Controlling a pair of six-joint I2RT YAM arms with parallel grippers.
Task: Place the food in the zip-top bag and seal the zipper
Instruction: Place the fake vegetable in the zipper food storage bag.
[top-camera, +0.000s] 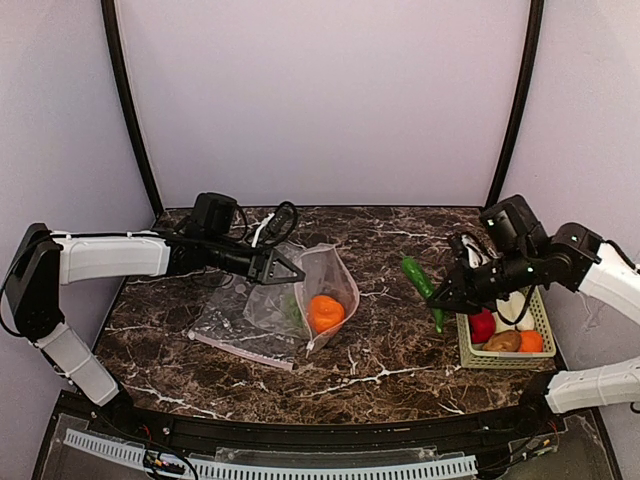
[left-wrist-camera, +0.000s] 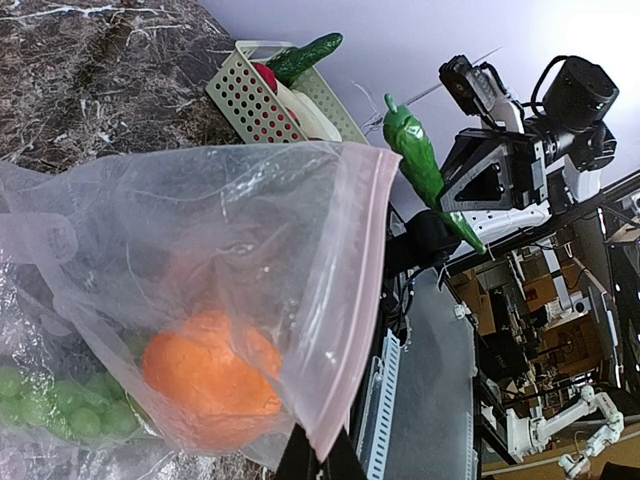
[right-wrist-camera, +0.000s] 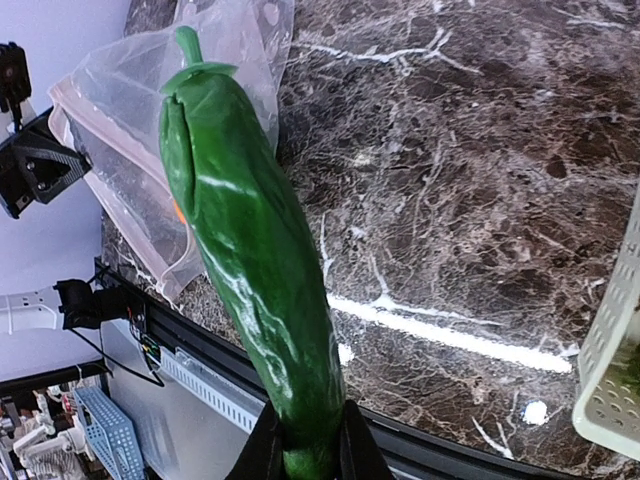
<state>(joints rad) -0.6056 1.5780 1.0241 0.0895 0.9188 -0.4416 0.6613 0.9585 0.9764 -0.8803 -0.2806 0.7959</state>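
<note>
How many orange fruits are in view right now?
2. One orange fruit sits inside the clear bag held up by the left gripper; the other orange fruit lies in the pale green basket at the right. More may be hidden in the basket.

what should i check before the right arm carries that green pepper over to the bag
1. right gripper shut on the green pepper: ok, pinched at the end opposite its stem.
2. left gripper holding up the zip-top bag by its mouth edge: ok.
3. Mouth facing the pepper: ok, the zipper is turned toward it.
4. Mouth wide enough: cannot tell.
5. Pepper over the mouth: not ok, it hangs between bag and basket.
6. Room inside: likely ok, only an orange and grapes show.
</note>
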